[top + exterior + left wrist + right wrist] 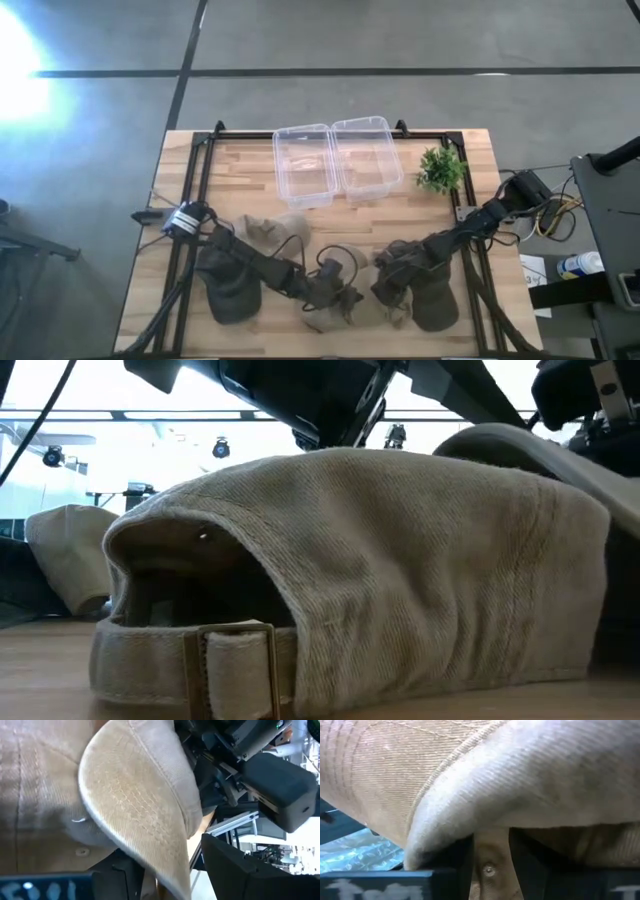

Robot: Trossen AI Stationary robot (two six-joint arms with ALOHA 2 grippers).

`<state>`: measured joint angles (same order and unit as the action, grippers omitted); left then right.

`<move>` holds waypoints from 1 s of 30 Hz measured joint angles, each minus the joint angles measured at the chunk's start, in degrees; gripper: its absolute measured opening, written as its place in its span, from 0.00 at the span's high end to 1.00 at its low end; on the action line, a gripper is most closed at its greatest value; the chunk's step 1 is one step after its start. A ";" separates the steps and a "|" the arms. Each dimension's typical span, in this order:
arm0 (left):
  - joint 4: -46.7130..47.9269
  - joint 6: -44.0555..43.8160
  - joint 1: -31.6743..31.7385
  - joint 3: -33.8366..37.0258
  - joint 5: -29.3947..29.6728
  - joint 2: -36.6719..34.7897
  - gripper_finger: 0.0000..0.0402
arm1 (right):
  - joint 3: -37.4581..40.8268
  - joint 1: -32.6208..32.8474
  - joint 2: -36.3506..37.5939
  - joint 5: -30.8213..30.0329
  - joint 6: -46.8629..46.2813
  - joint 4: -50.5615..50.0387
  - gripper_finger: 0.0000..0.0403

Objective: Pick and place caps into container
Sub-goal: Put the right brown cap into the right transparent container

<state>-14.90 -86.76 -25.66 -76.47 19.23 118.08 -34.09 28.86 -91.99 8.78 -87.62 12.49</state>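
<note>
A tan cap (380,560) fills the low view, resting on the wood with its strap and buckle (235,655) toward the near edge. In the high view it lies at the table's near middle (338,303), between both arms. My left gripper (330,288) hangs over it from the left, and the cap's stiff brim (140,805) crowds the left wrist view. My right gripper (388,288) comes in from the right and is part open at tan cap fabric. Two dark caps (235,290) (435,300) lie under the arms. Another tan cap (265,230) sits farther back. Tan cap fabric with a small eyelet (490,862) shows through the gap between its two fingers (450,870). A brim and crown bulge just beyond the fingertips. Which cap this is, and whether it is lifted, the close view does not show.
Two clear plastic containers (305,165) (365,155) stand side by side at the table's far middle. A small green plant (440,170) sits to their right. A black frame (200,200) borders the wooden top. Bare wood lies between the containers and the caps.
</note>
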 joint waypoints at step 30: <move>29.90 22.02 0.89 -8.11 28.75 -25.92 0.98 | -1.33 3.45 35.63 -15.88 27.10 -2.78 0.70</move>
<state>14.99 -64.74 -24.77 -84.59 47.98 92.16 -35.42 32.31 -56.35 -7.10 -60.52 9.71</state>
